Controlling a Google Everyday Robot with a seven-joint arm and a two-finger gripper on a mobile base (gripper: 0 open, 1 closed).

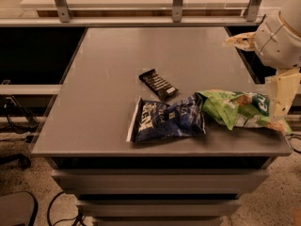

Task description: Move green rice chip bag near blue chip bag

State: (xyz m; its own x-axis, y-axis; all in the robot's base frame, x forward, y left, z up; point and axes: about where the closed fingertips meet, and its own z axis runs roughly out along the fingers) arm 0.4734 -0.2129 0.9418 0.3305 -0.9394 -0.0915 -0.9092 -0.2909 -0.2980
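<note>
The green rice chip bag (pixel 240 108) lies flat on the grey table (pixel 113 79) near its front right corner. Its left end touches the right edge of the blue chip bag (pixel 167 120), which lies near the table's front edge. My gripper (pixel 256 74) is at the far right, above and just behind the green bag. It is open and empty, with one finger (pixel 237 41) pointing left and the other finger (pixel 281 95) hanging down over the bag's right end.
A small black bar wrapper (pixel 158 84) lies just behind the blue bag. A metal rail with posts (pixel 177 1) runs along the table's back. Drawers sit under the front edge, and cables lie on the floor at the left.
</note>
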